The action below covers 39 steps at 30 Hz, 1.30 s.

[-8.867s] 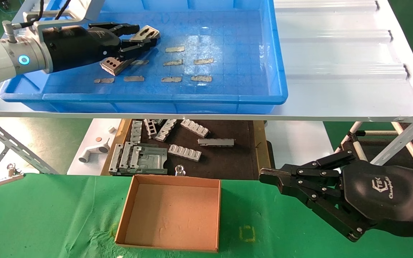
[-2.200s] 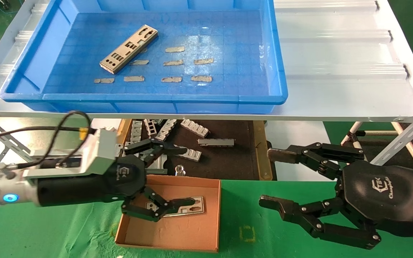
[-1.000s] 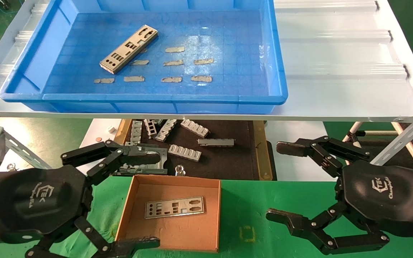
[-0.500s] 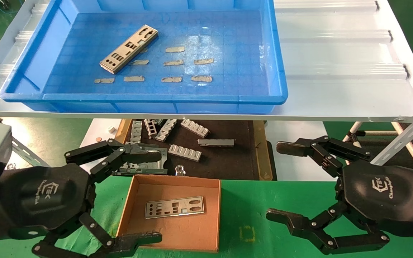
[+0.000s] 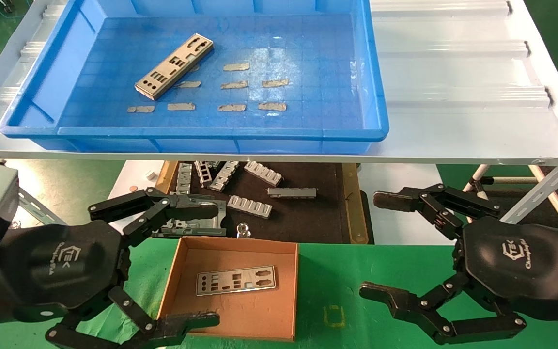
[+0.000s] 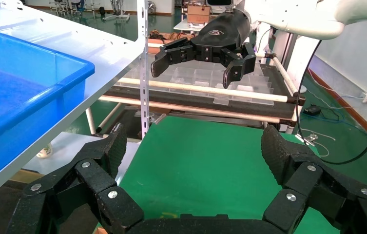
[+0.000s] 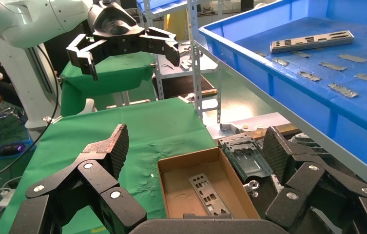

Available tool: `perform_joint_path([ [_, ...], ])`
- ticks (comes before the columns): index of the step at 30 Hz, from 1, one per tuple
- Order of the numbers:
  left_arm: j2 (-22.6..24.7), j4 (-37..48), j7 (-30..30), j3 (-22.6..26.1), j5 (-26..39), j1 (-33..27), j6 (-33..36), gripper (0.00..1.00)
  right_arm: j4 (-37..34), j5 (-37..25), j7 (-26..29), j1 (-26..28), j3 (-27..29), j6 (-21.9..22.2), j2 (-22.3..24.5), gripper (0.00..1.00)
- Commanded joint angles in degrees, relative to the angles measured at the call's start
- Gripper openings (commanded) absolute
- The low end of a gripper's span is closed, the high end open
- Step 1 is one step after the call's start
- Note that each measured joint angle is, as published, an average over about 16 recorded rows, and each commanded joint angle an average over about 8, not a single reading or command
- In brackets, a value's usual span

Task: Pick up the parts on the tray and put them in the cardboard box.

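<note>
one part (image 5: 236, 279) lies flat in the cardboard box (image 5: 288, 291) at lower centre, one part (image 5: 174, 65) waits in the tray (image 5: 376, 97) at upper left, so left gripper (image 5: 182, 264) and right gripper (image 5: 380, 247) hang spread wide, holding nothing, low in the frame either side of the box.

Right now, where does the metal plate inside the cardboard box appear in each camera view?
Head view: the plate lies flat in the cardboard box, low centre, between the left gripper and the right gripper.
Left wrist view: not in it.
Right wrist view: the plate lies in the box, low centre.
Shared landmark: the blue tray.
</note>
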Motion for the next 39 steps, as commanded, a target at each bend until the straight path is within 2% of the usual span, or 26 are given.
perform_joint_path([
  [1,0.01,0.03,0.01,0.02,0.01,-0.01,-0.01,1.00,0.00,0.00,0.00,0.00,0.00,0.00,0.00,1.00],
  [39,0.08,0.16,0.09,0.12,0.07,-0.09,-0.02,1.00,0.00,0.00,0.00,0.00,0.00,0.00,0.00,1.00],
])
